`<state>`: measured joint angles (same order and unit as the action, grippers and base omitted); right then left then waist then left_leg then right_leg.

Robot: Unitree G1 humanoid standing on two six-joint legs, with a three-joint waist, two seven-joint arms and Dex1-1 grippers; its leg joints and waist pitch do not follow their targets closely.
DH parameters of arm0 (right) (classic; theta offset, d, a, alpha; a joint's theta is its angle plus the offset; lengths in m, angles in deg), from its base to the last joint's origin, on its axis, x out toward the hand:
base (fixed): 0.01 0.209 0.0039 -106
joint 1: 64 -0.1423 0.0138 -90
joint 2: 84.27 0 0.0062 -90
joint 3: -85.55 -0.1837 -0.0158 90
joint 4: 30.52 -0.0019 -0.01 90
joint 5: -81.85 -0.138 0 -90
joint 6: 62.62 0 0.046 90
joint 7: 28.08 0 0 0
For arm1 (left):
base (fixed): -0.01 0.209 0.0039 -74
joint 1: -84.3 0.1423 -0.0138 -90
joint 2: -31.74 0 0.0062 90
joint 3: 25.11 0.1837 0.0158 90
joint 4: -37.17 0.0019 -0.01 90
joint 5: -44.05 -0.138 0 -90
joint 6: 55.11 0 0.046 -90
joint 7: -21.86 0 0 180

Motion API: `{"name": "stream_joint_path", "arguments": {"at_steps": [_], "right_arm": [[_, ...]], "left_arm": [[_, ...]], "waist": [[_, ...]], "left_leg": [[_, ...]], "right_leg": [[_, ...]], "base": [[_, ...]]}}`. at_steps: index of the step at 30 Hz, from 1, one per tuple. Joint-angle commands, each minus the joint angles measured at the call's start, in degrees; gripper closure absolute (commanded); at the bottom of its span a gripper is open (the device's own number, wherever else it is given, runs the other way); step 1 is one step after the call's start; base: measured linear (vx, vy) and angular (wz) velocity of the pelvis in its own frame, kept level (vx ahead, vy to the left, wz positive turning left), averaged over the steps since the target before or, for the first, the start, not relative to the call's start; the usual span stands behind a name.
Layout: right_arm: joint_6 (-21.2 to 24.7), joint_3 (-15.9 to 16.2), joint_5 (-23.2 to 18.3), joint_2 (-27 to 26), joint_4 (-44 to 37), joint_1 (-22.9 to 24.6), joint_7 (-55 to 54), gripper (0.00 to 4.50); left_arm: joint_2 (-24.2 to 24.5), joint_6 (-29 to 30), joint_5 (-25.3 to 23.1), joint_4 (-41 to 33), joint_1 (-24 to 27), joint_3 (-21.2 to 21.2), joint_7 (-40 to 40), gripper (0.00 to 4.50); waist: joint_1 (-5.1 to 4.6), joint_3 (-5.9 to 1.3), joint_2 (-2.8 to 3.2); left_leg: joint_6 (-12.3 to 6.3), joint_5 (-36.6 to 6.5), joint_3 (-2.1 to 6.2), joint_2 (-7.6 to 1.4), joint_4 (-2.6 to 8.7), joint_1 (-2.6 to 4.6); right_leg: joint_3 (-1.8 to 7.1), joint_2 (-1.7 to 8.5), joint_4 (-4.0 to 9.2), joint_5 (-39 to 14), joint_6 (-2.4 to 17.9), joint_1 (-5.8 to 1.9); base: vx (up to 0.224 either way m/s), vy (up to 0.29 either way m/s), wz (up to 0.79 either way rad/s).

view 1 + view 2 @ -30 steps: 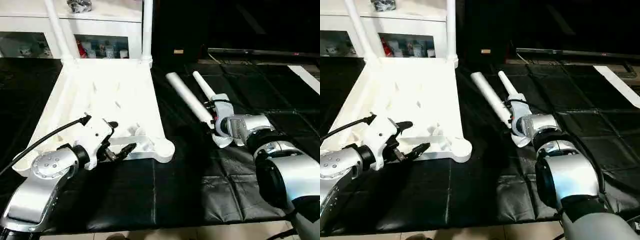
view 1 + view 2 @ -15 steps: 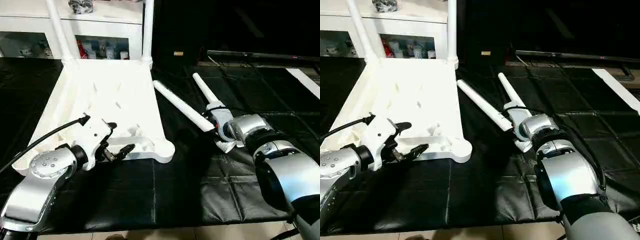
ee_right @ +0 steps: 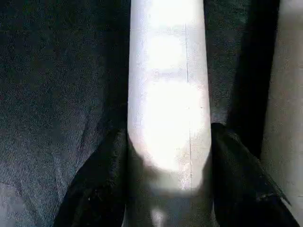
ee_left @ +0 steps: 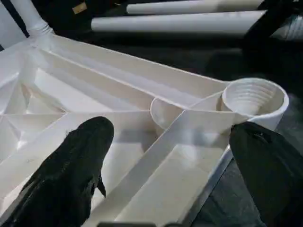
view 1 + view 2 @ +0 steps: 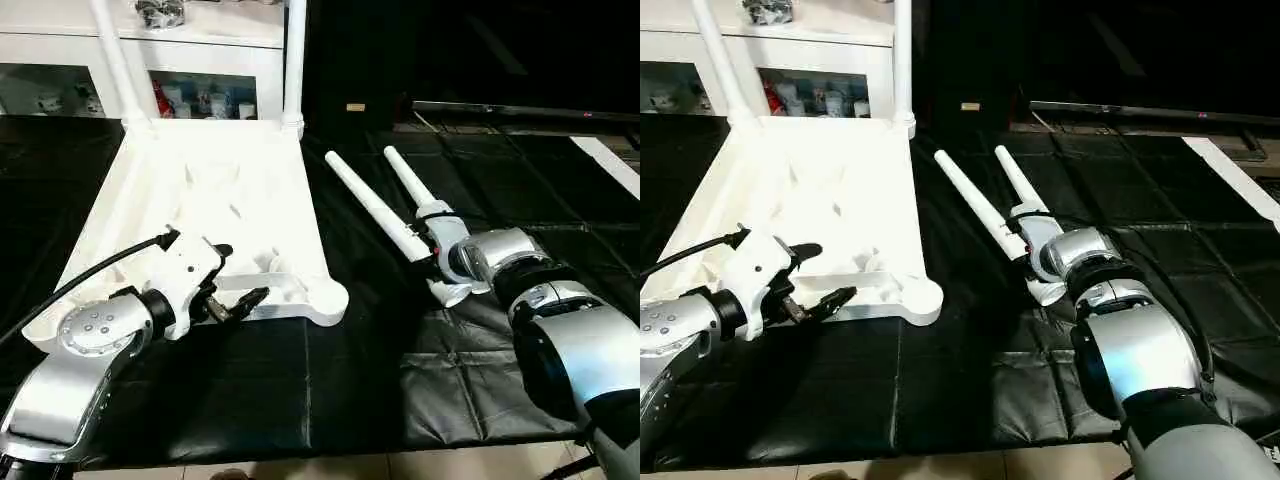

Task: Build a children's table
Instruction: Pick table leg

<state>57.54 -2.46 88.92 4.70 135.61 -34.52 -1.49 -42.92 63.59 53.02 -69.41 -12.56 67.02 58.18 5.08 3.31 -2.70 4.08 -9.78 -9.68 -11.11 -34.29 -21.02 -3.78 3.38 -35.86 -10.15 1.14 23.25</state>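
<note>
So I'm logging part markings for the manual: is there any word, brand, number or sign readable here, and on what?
None can be read.
White plastic ribbed tabletop: no markings visible.
Loose white tubular legs: plain, unmarked.
Small pale tag on the dark background: too small to read.
Items behind the white cabinet's glass doors: any print is too blurred.

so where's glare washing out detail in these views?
Right eye view: the tabletop underside blows out, ribs faint. Right wrist view: the leg between the right tool's fingers is a white hotspot. Left wrist view: even light, corner socket threads readable, left tool fingers dark blobs.
</note>
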Motion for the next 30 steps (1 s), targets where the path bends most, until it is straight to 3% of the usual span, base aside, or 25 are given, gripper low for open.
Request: {"name": "stream_joint_path", "arguments": {"at_steps": [1, 3, 4, 6, 7, 9, 10, 11, 12, 13, 14, 16, 17, 18, 19, 20, 22, 23, 25, 26, 27, 29, 30], "right_arm": [[-3.0, -4.0, -3.7, 1.0, -0.5, -1.0, -3.4, 2.57], [-5.2, -6.4, -5.7, 1.2, -1.7, -1.3, -4.6, 2.57], [-6.2, -7.8, -7.0, 1.0, -2.7, -1.3, -4.6, 2.57], [-8.4, -10.9, -10.1, 0.4, -5.6, -0.5, -4.5, 2.57], [-9.0, -12.1, -11.3, 0.2, -6.8, -0.1, -4.5, 2.57], [-11.9, -14.0, -13.2, -0.6, -10.6, 1.7, -3.5, 2.57], [-14.8, -14.9, -14.7, -1.7, -14.5, 3.7, -1.8, 2.57], [-14.8, -14.9, -14.7, -1.7, -14.5, 3.7, -1.8, 2.57], [-16.8, -15.5, -15.8, -2.4, -17.1, 5.1, -0.6, 2.57], [-22.2, -15.0, -18.5, -4.9, -29.1, 12.0, 3.2, 2.57], [-22.2, -15.0, -18.5, -4.9, -29.1, 12.0, 3.2, 2.57], [-24.2, -14.5, -20.1, -6.3, -36.5, 16.3, 4.6, 2.57], [-23.6, -14.4, -22.2, -7.9, -43.8, 21.1, 5.0, 2.57], [-23.1, -14.4, -23.7, -9.0, -48.5, 24.3, 5.3, 2.57], [-22.6, -14.5, -25.4, -10.4, -53.3, 27.8, 5.4, 2.57], [-22.6, -14.5, -25.4, -10.4, -53.3, 27.8, 5.4, 2.57], [-25.1, -14.0, -26.9, -12.9, -60.8, 34.6, 5.0, 2.57], [-25.1, -14.0, -26.9, -12.9, -60.8, 34.6, 5.0, 2.57], [-28.1, -12.4, -25.3, -15.1, -68.0, 42.3, 2.3, 2.57], [-28.1, -12.2, -24.5, -15.6, -69.7, 43.9, 1.0, 2.57], [-28.1, -11.7, -23.4, -15.8, -71.4, 45.7, -0.2, 2.57], [-28.9, -10.7, -21.4, -16.0, -74.5, 48.7, -1.6, 2.57], [-29.2, -10.5, -20.1, -16.1, -76.1, 50.2, -2.8, 2.57]], "left_arm": [[-3.4, 0.7, 1.0, 1.2, -1.7, -2.2, -3.9, 0.0], [-6.6, 0.8, 1.5, 2.8, -2.9, -3.9, -7.8, 0.0], [-8.3, 0.4, 1.5, 3.7, -3.5, -4.8, -10.0, 0.0], [-10.8, 0.0, 1.6, 5.1, -4.3, -6.3, -13.4, 0.0], [-11.5, -0.1, 1.6, 5.5, -4.5, -6.8, -14.5, 0.0], [-12.8, -0.4, 1.5, 5.8, -4.6, -7.6, -16.4, 0.0], [-13.3, -0.8, 1.4, 5.8, -4.6, -8.1, -17.4, 0.0], [-13.3, -0.8, 1.4, 5.8, -4.6, -8.1, -17.4, 0.0], [-13.9, -1.0, 1.2, 5.9, -4.5, -8.4, -18.0, 0.0], [-15.0, -2.3, 0.6, 5.8, -4.1, -9.1, -19.7, 0.0], [-15.0, -2.3, 0.6, 5.8, -4.1, -9.1, -19.7, 0.0], [-15.8, -3.3, 0.4, 5.8, -3.9, -9.5, -20.7, 0.0], [-16.5, -4.3, 0.3, 4.8, -3.1, -9.4, -21.2, 0.0], [-17.0, -5.0, 0.2, 4.1, -2.6, -9.3, -21.6, 0.0], [-17.5, -5.6, 0.2, 3.3, -1.9, -9.1, -22.0, 0.0], [-17.5, -5.6, 0.2, 3.3, -1.9, -9.1, -22.0, 0.0], [-17.9, -7.7, -0.6, 1.9, -0.6, -8.3, -22.5, 0.0], [-17.9, -7.7, -0.6, 1.9, -0.6, -8.3, -22.5, 0.0], [-17.8, -9.2, -1.0, 1.2, 0.7, -6.8, -21.6, 0.0], [-17.9, -9.7, -0.9, 1.2, 0.9, -6.7, -21.5, 0.0], [-18.1, -10.3, -0.9, 1.2, 1.1, -6.8, -21.6, 0.0], [-18.7, -11.5, -1.1, 1.6, 1.5, -7.6, -22.7, 0.0], [-19.0, -12.1, -1.3, 1.9, 1.8, -8.2, -23.4, 0.0]], "waist": [[0.03, -3.42, 0.78], [-0.12, -3.39, 0.9], [0.13, -3.62, 0.95], [-0.01, -3.56, 0.72], [0.1, -3.63, 0.69], [0.13, -3.85, 0.71], [0.2, -3.83, 1.14], [0.28, -3.93, 0.86], [0.23, -3.97, 0.83], [0.48, -3.88, 0.76], [0.69, -3.91, 0.75], [0.56, -4.38, 0.73], [0.6, -4.32, 0.6], [1.17, -3.9, 0.81], [1.07, -3.95, 0.7], [1.07, -3.95, 0.7], [1.36, -3.75, 0.68], [1.36, -3.75, 0.68], [1.47, -3.4, 1.22], [1.38, -3.24, 1.11], [1.29, -3.2, 1.53], [0.99, -3.12, 1.18], [0.99, -2.91, 1.28]], "left_leg": [[3.4, -20.6, 0.58, -1.82, 3.93, 1.18], [3.15, -20.1, 0.52, -1.67, 4.0, 0.66], [2.81, -19.4, 0.49, -1.6, 3.78, 0.94], [2.45, -18.5, 0.54, -1.63, 3.93, 0.37], [1.99, -18.3, 0.39, -1.61, 3.77, 0.69], [1.34, -16.2, 0.47, -1.67, 3.84, 0.32], [1.3, -16.0, 0.52, -1.7, 3.83, 0.37], [0.78, -15.3, 0.32, -1.73, 3.73, 0.43], [0.61, -14.9, 0.39, -1.72, 3.76, 0.38], [-0.05, -14.4, 0.3, -1.78, 3.88, 0.26], [-0.25, -13.9, 0.28, -1.89, 3.9, 0.31], [-0.89, -10.8, 0.45, -1.95, 3.93, 0.33], [-0.95, -10.6, 0.34, -1.97, 3.86, 0.33], [-1.22, -11.2, 0.26, -2.06, 4.05, 0.52], [-1.14, -11.6, 0.47, -2.25, 4.33, 0.44], [-1.14, -11.6, 0.47, -2.25, 4.33, 0.44], [-0.36, -14.7, 0.44, -2.26, 4.73, 0.61], [-0.36, -14.7, 0.44, -2.26, 4.73, 0.61], [0.9, -17.6, 0.6, -2.23, 4.98, 0.76], [1.03, -19.0, 0.61, -2.22, 5.14, 0.83], [1.6, -20.3, 0.87, -2.08, 5.27, 0.85], [1.83, -22.0, 0.91, -2.02, 5.32, 0.96], [1.93, -23.2, 0.95, -1.81, 5.25, 0.98]], "right_leg": [[2.63, 4.29, 4.84, -21.3, 9.2, -1.64], [2.6, 4.11, 4.71, -20.2, 9.2, -1.93], [2.61, 4.16, 4.65, -19.4, 9.1, -1.87], [2.56, 4.18, 4.59, -18.8, 9.0, -2.32], [2.6, 4.12, 4.74, -18.6, 8.7, -2.06], [2.51, 4.1, 4.45, -16.2, 8.7, -2.36], [2.54, 4.13, 4.35, -15.7, 8.9, -2.29], [2.57, 4.08, 4.41, -14.2, 9.0, -2.27], [2.52, 4.04, 4.29, -13.6, 9.3, -2.39], [2.53, 4.09, 4.57, -12.9, 9.2, -2.49], [2.58, 4.19, 4.61, -12.2, 8.6, -2.52], [2.46, 3.9, 3.96, -8.1, 9.9, -2.79], [2.48, 3.88, 3.92, -7.8, 10.3, -2.66], [2.65, 3.93, 4.51, -8.6, 9.3, -2.6], [2.63, 3.94, 4.31, -8.9, 8.7, -2.72], [2.63, 3.94, 4.31, -8.9, 8.7, -2.72], [2.62, 4.09, 5.1, -14.1, 7.4, -2.43], [2.62, 4.09, 5.1, -14.1, 7.4, -2.43], [2.76, 4.18, 5.72, -18.7, 5.5, -1.93], [2.73, 4.14, 5.98, -20.2, 5.1, -1.84], [2.67, 4.12, 6.1, -22.5, 4.3, -1.87], [2.55, 4.08, 6.44, -24.4, 3.7, -1.83], [2.57, 4.24, 7.05, -27.9, 2.0, -1.68]], "base": [[0.0, 0.0, 0.0], [0.0, 0.0, 0.0], [0.0, 0.0, 0.0], [0.0, 0.0, 0.0], [0.0, 0.0, 0.0], [0.0, 0.0, 0.0], [0.0, 0.0, 0.0], [0.0, 0.0, 0.0], [0.0, 0.0, 0.0], [0.0, 0.0, 0.0], [0.0, 0.0, 0.0], [0.0, 0.0, 0.0], [0.0, 0.0, 0.0], [0.0, 0.0, 0.0], [0.0, 0.0, 0.0], [0.0, 0.0, 0.0], [0.0, 0.0, 0.0], [0.0, 0.0, 0.0], [0.0, 0.0, 0.0], [0.0, 0.0, 0.0], [0.0, 0.0, 0.0], [0.0, 0.0, 0.0], [0.0, 0.0, 0.0]]}}
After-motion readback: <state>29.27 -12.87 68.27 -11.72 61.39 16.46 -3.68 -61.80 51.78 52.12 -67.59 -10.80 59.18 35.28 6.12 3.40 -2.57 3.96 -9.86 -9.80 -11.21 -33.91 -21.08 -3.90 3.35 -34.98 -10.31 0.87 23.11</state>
